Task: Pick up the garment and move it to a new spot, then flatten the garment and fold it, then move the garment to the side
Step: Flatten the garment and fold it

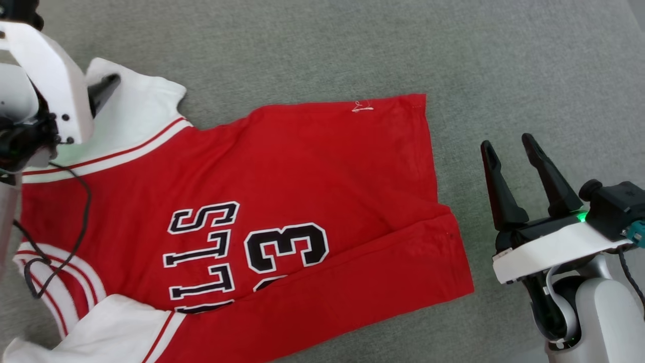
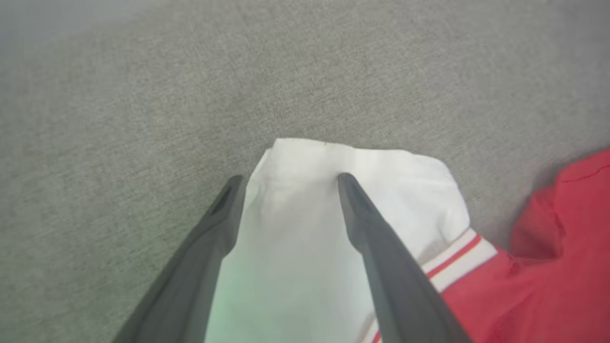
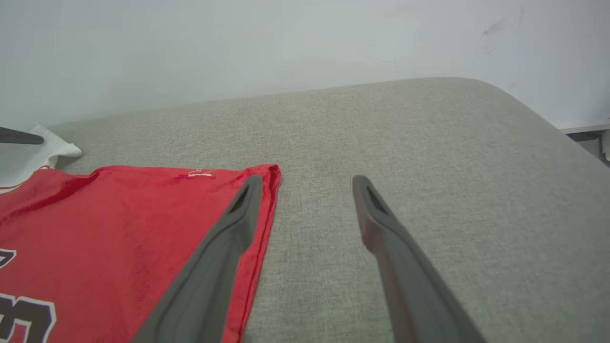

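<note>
Right gripper (image 1: pixel 507 142): your fingers stand wide and empty, just beside the hem of the red jersey (image 1: pixel 302 166).
Left gripper (image 2: pixel 289 178): also spread wide, holding nothing, with its tips over the white sleeve (image 2: pixel 381 176).
Jersey: lies front up on the grey cushion (image 1: pixel 352 45).
Progress: flattening looks done and one long edge seems folded over the print. You have the sleeves, the other folds and the move aside left.
Writing: you can read "LLS" and "3"; the rest is covered.

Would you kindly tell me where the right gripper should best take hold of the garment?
Probably the garment's far hem corner, coming from the robot's right: it lies flat at a free edge, nearest the open right gripper.
</note>
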{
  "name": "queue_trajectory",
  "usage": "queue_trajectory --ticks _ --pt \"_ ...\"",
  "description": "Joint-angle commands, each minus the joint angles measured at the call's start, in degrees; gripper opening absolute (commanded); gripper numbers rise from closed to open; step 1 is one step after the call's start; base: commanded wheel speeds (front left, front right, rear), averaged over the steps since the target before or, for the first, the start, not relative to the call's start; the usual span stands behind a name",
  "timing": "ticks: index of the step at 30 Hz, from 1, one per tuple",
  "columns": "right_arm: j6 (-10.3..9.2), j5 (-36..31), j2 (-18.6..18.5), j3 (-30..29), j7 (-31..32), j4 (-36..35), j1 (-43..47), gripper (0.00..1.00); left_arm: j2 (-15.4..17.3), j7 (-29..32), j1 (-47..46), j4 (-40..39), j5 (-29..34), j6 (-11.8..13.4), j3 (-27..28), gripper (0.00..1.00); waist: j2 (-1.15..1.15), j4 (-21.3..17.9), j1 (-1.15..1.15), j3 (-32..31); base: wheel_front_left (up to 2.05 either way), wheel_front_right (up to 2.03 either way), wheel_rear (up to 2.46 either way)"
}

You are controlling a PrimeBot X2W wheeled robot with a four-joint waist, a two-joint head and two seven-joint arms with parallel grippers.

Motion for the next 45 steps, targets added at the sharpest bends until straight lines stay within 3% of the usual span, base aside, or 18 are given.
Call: queue_trajectory --ticks 1,7,8,10,11,19,30,36,41,42,43,44,45 --pt "0.0 0.35 0.34 0.24 -0.33 0.08 -0.78 1.0 0.7 1.61 -0.61 0.44 -0.08 0.05 -0.53 1.0 0.0 -1.02 -0.01 1.04 0.0 0.0 0.0" --pt "0.0 0.87 0.48 0.95 -1.47 -0.12 -1.65 1.0 0.51 10.27 1.21 4.77 -2.66 2.22 -1.61 1.0 0.0 -2.33 -0.01 2.81 0.0 0.0 0.0" --pt "-0.01 1.0 0.41 1.01 -1.54 -0.14 -1.69 1.0 0.19 11.23 1.81 5.33 -3.03 2.54 -1.86 0.62 0.0 -2.49 -0.01 2.98 0.0 0.0 0.0" --pt "0.0 1.26 0.19 1.0 -1.87 -0.53 -2.0 1.0 -0.7 11.95 2.91 5.97 -3.6 2.79 -2.39 0.24 0.0 -2.63 -0.01 3.24 0.0 0.0 0.0" --pt "-0.01 1.25 0.05 0.94 -1.8 -0.66 -2.09 1.0 -1.27 12.06 3.36 6.3 -3.95 2.76 -2.54 0.0 0.0 -2.61 -0.01 3.31 0.0 0.0 0.0" --pt "0.0 6.61 -2.81 -0.09 5.71 1.99 -4.49 1.0 -3.38 6.6 2.74 6.96 -3.68 1.91 -2.29 0.0 0.0 0.14 -0.01 1.49 0.0 0.0 0.0" --pt "-0.01 17.17 -9.91 -0.7 33.84 11.64 -16.57 1.0 -6.98 -1.86 -3.83 0.99 -2.18 -0.82 -3.91 0.0 0.0 9.41 -0.01 1.38 0.0 0.0 0.0" --pt "0.0 16.96 -11.34 -0.54 43.42 14.73 -22.84 1.0 -7.85 -4.11 -5.08 -3.14 -1.43 -1.48 -5.86 0.0 0.0 12.95 -0.01 3.07 0.0 0.0 0.0" --pt "-0.05 15.26 -10.25 -0.75 50.13 21.98 -24.86 1.0 -8.04 -5.45 -5.08 -4.95 -1.12 -1.55 -6.92 0.0 0.0 14.5 -0.01 3.94 0.0 0.0 0.0" --pt "-0.05 15.23 -9.85 -0.74 51.27 23.33 -24.9 0.95 -8.0 -5.81 -4.88 -5.07 -1.08 -1.59 -7.06 0.0 0.0 14.66 -0.01 3.99 0.0 0.0 0.0" --pt "-0.05 14.96 -9.5 -0.48 52.28 24.31 -24.93 0.41 -7.96 -6.04 -4.62 -5.15 -1.01 -1.63 -7.3 0.0 0.0 14.8 -0.01 4.0 0.0 0.0 0.0" --pt "-0.05 14.98 -9.21 -0.17 52.93 24.86 -24.96 0.0 -7.88 -6.33 -4.41 -5.14 -0.95 -1.66 -7.45 0.0 0.0 14.92 -0.01 3.99 0.0 0.0 0.0" --pt "-0.04 15.08 -8.86 -0.27 53.22 25.17 -25.04 0.0 -7.78 -6.55 -4.3 -5.14 -0.91 -1.69 -7.58 0.0 0.0 15.03 -0.01 3.97 0.0 0.0 0.0"
